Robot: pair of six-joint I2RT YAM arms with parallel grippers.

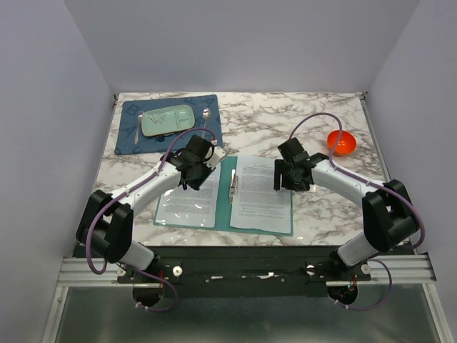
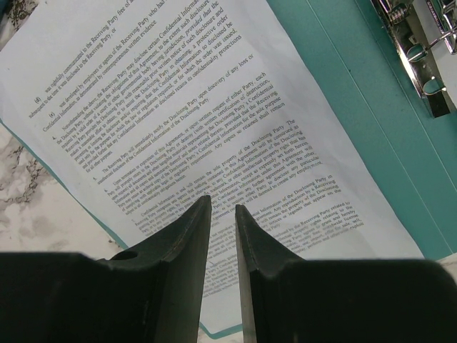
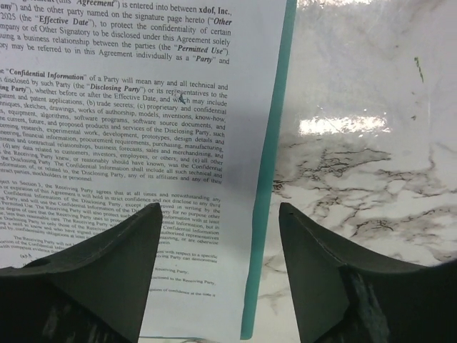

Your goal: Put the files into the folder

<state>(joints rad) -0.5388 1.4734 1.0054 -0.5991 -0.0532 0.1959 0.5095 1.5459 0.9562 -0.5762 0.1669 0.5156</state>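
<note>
The thin teal-green file folder (image 1: 226, 212) lies open on the white marble-patterned table (image 1: 321, 114), toward six o'clock from the table's middle. One white printed paper sheet (image 1: 187, 204) covers its left half, and a second white printed sheet (image 1: 263, 200) covers its right half.

From above, the black left gripper (image 1: 194, 170) hangs over the first sheet's one o'clock corner. The black right gripper (image 1: 289, 175) hangs over the second sheet's one o'clock corner. Their jaws cannot be read there.

The left wrist view shows the left gripper's fingers (image 2: 182, 236) almost pressed together above the text, pinching nothing. It also shows the silver metal ring clip (image 2: 421, 50) on the spine at one o'clock.

The right wrist view shows the right gripper's fingers (image 3: 125, 250) spread wide. The folder's teal edge and a strip of the second sheet run between them.

Only the overhead view takes in the dark blue placemat (image 1: 132, 139) at eleven o'clock, with its pale green tray (image 1: 166, 121) and spoon (image 1: 207, 114). It also shows the orange bowl (image 1: 341, 142) at two o'clock.
</note>
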